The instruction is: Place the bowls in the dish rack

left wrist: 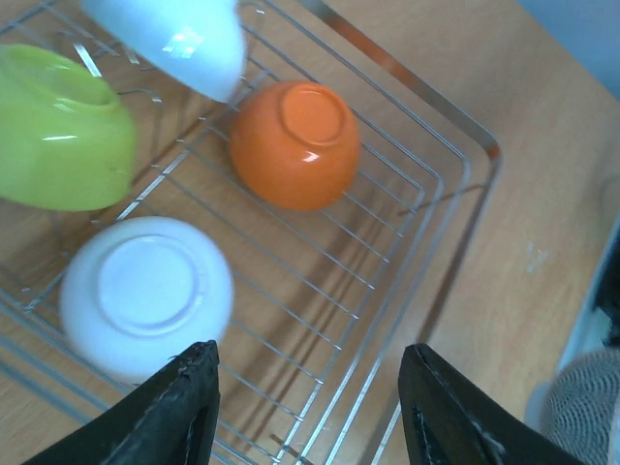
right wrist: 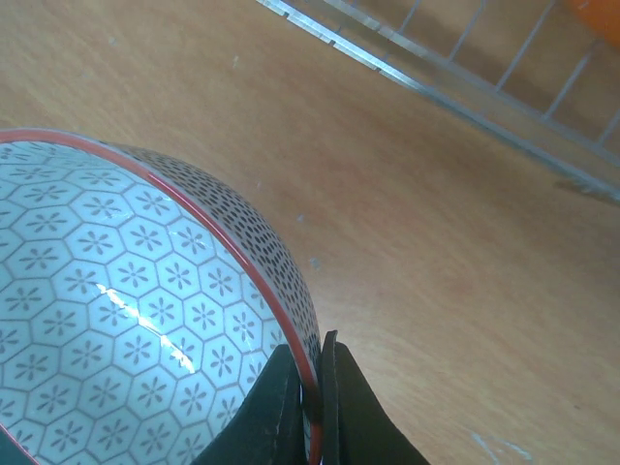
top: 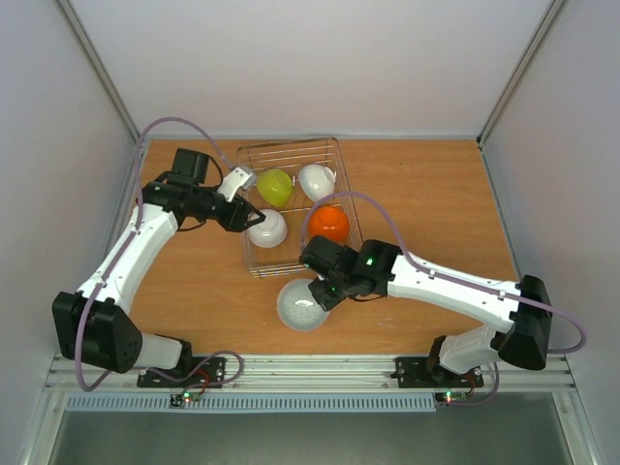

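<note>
The silver wire dish rack stands at the table's middle back. In it lie a yellow-green bowl, a white bowl, an orange bowl and a second white bowl turned bottom up. My left gripper hangs open and empty over the rack's left side; in its wrist view the bottom-up white bowl lies just past the left finger, with the orange bowl beyond. My right gripper is shut on the rim of the pale grey-white patterned bowl, in front of the rack; the rim sits between the fingers.
Grey enclosure walls stand at the left, right and back. Bare wood lies right of the rack. The rack's near corner borders open table.
</note>
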